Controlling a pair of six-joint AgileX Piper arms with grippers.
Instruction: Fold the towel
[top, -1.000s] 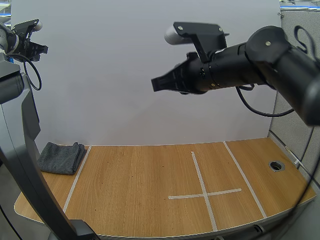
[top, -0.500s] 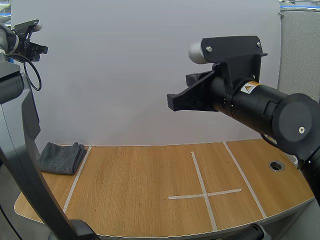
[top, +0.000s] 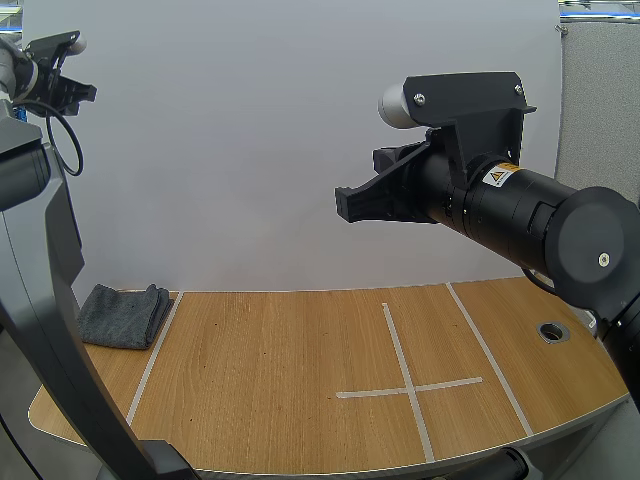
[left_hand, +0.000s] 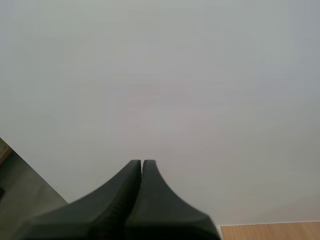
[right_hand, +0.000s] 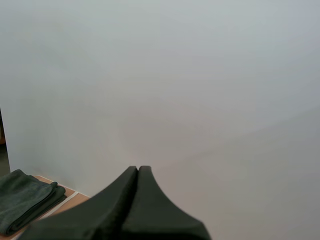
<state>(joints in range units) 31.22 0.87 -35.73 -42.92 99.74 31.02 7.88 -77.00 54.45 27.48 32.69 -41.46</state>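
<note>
Both pairs of jaws lie together, well clear of the apparently folded towel (top: 123, 315) at the table's (top: 280, 385) left edge.

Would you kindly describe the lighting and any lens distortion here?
High view: even light, no glare on the wooden table, its front edge looking bowed, perhaps by the lens; folded grey towel barely shadowed. Left wrist view: shut left gripper dark against the pale wall; right wrist view: right gripper likewise.

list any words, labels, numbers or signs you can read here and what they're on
Sticker on the right arm: a yellow warning triangle with small print beside it, too small to read.
Towel and table: no text on either.
</note>
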